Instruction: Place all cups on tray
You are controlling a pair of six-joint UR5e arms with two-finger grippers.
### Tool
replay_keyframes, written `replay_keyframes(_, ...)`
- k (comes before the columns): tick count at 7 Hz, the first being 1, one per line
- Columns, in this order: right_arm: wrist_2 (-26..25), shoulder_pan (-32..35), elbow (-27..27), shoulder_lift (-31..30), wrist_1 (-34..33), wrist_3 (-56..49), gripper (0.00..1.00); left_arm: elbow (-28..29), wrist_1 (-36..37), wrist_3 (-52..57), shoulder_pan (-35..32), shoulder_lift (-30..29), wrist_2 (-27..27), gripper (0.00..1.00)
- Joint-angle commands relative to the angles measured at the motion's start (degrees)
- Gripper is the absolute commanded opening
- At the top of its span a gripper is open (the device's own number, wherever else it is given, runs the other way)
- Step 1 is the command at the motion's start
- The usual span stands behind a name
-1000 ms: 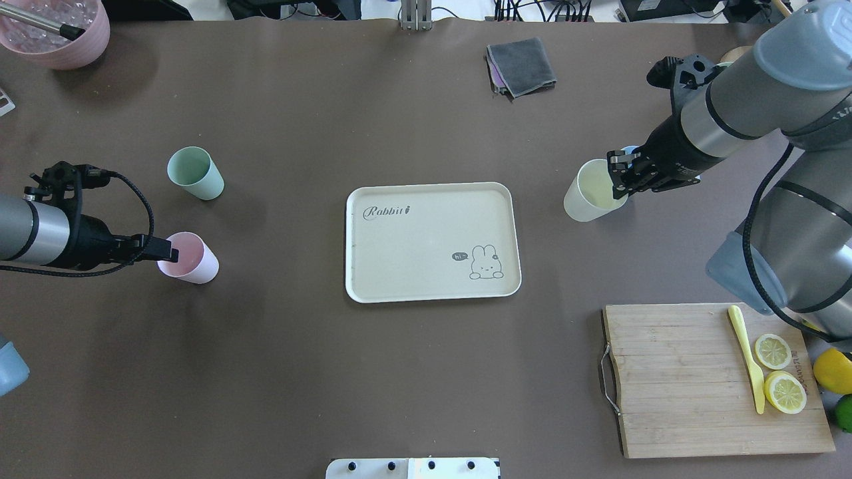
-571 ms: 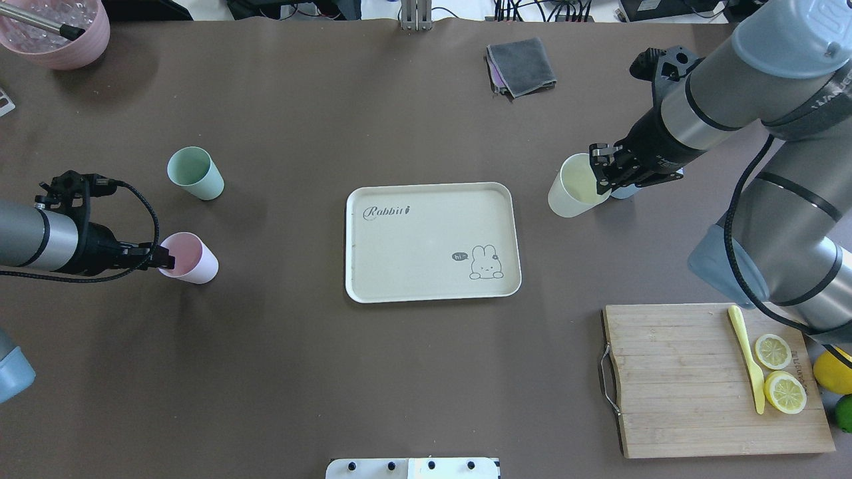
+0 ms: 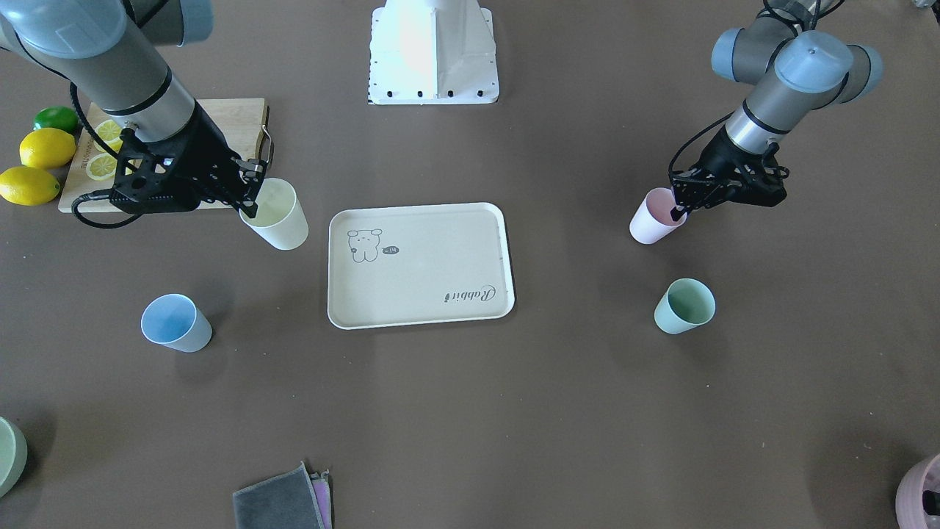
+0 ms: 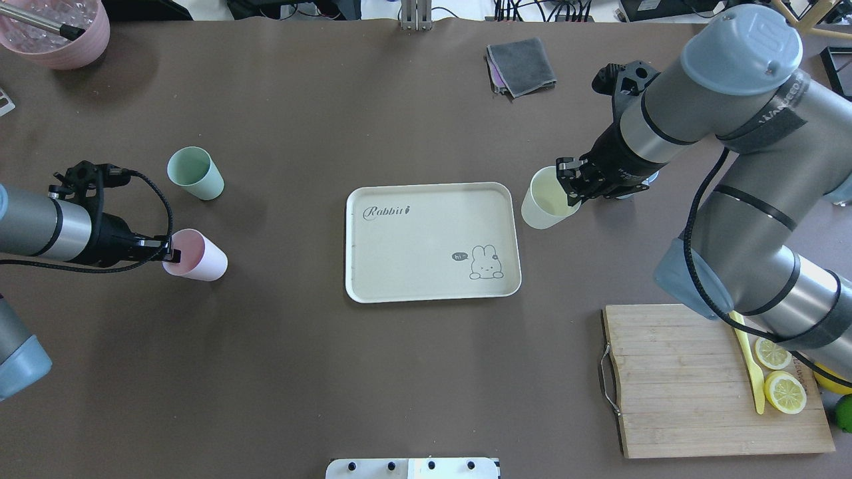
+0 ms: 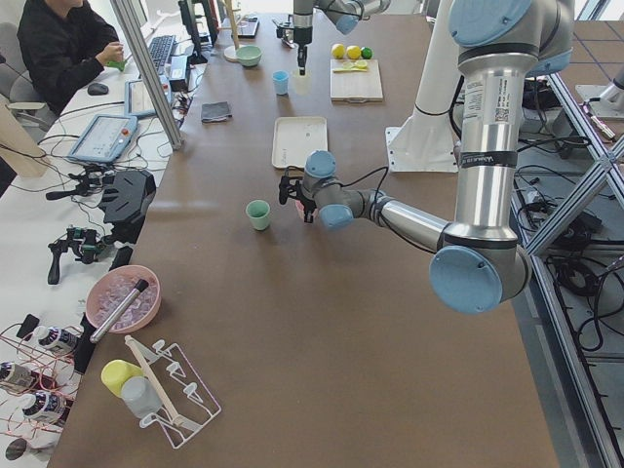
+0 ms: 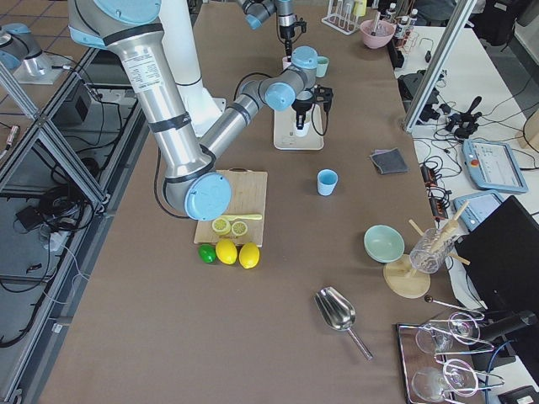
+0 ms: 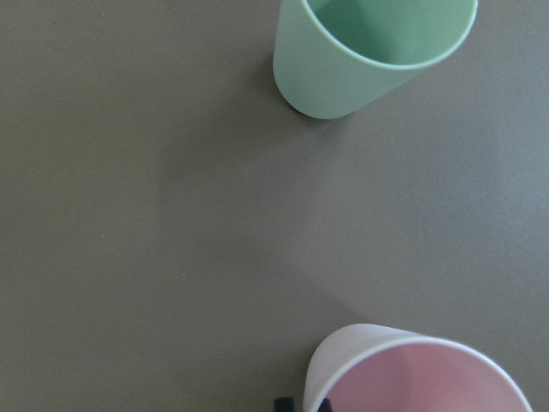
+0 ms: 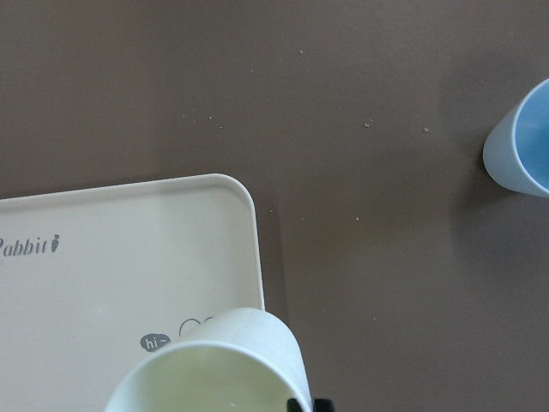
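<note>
- Brown table [image 4: 299, 372]: the mint green plastic cup [image 4: 196, 174] and the pale blue plastic cup [image 3: 175, 323] stand on it, ungrasped.
- Cream rectangular tray [image 4: 426, 246]: bare; none of the four cups placed.
- Pale yellow plastic cup [image 4: 542, 209]: rim clamped by the right hand [image 4: 571, 193]; now nearer, just beside the tray.
- Pink plastic cup [image 4: 200, 256]: rim pinched by the left hand [image 4: 172, 255]; shifted slightly trayward.

Near arm comes in from the right, left gripper [image 5: 295, 195] low over the table [image 5: 292, 331], a sliver of pink cup [image 5: 301, 207] at it, mint green cup [image 5: 257, 214] just beside. Farther along lies the tray [image 5: 299, 142]. Beyond it, right gripper [image 5: 301, 68] sits atop the yellow cup [image 5: 299, 87], blue cup [image 5: 281, 82] alongside.
</note>
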Motion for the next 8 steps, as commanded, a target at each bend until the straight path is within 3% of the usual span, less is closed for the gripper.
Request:
replay_keyframes(1,-2.92,-3.14,-3.2,1.86,0.5,0.07,0.0,-0.13,12.08,-2.72,-0.88,-11.65,-1.11,0.0)
replay_keyframes(4,-8.19,-10.87,-5.05,2.91,0.86,1.55,0.0,-0.12,23.55,-11.24,-0.18,-25.49,-0.67,0.0)
replay_keyframes(6,-9.43,-13.26,-9.86,7.72,1.64,2.27,0.0,-0.39,24.28,-13.79,0.43,-27.01,1.16,0.0)
replay_keyframes(8,-9.62,-13.09,-16.63,8.89,10.32,2.36,0.0,-0.65,25.42,-15.56,4.9,-28.07,6.59,0.0)
